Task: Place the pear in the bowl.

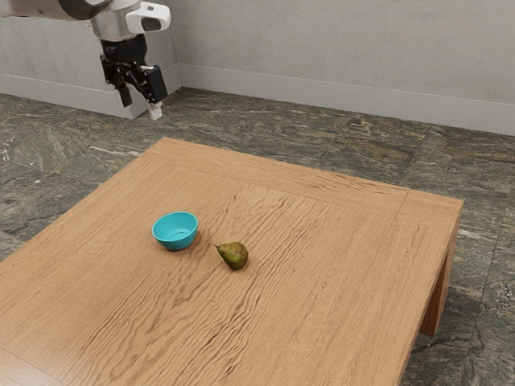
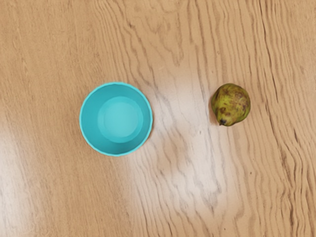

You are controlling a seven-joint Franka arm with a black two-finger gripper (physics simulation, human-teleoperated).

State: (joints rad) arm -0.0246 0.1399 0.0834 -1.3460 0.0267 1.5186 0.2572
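Observation:
My gripper [image 1: 140,104] is high up at the exterior view's upper left, open, its two fingers apart with nothing between them. Well below it, a turquoise bowl [image 1: 175,231] stands upright on the table. A green-brown pear [image 1: 234,256] lies close to the bowl, toward the exterior view's right, without touching it. In the wrist view the bowl [image 2: 121,119] shows a bare inside, and the pear [image 2: 230,104] rests on the wood a short gap away from it.
The wooden table [image 1: 322,281] carries both things, with its far corner below my hand in the exterior view. A grey wall [image 1: 338,48] runs along the back, beyond the dark stone floor [image 1: 265,117].

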